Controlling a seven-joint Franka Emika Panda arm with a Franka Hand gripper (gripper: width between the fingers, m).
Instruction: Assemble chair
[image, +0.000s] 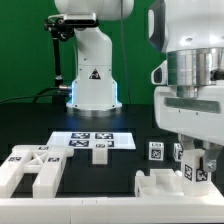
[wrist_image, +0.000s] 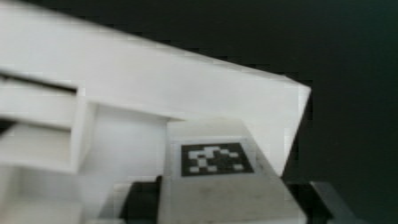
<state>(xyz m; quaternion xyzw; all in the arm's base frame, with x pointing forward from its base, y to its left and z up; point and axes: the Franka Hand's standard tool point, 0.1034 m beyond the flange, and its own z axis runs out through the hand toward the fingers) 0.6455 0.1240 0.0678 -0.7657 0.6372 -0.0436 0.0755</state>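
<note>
Currently we are reading the scene from the front of the black tabletop (image: 110, 185) backward. Nearest, on the exterior view's right, a wide white chair panel (image: 165, 185) is lying flat. On the exterior view's left, a blocky chair frame (image: 30, 170) is also lying flat, close up against the panel. We are judging that both are lying this way so that their joining faces and tags are facing up.

Just above the panel, the claw (image: 193, 176) is pointing straight down. Its jaws are standing narrow, with a tagged chair post (image: 190, 171) between them. In the wrist view the post (wrist_image: 217, 160) is filling the gap of the claw (wrist_image: 217, 203), and the dark fingers (wrist_image: 135, 196) are lying against its sides, so we are treating it as gripped. We cannot tell whether the post's foot is touching the panel or hanging clear.

The post's long axis is running along the claw's approach line, roughly upright, and its tag face is turning toward the exterior camera. We are judging that this grip is keeping the post's lower end free for seating.

Behind the claw, two small tagged chair pieces (image: 156, 150) are standing upright. Farther back, the marker board (image: 95, 142) is lying flat, and the arm base (image: 92, 75) is standing behind it.
</note>
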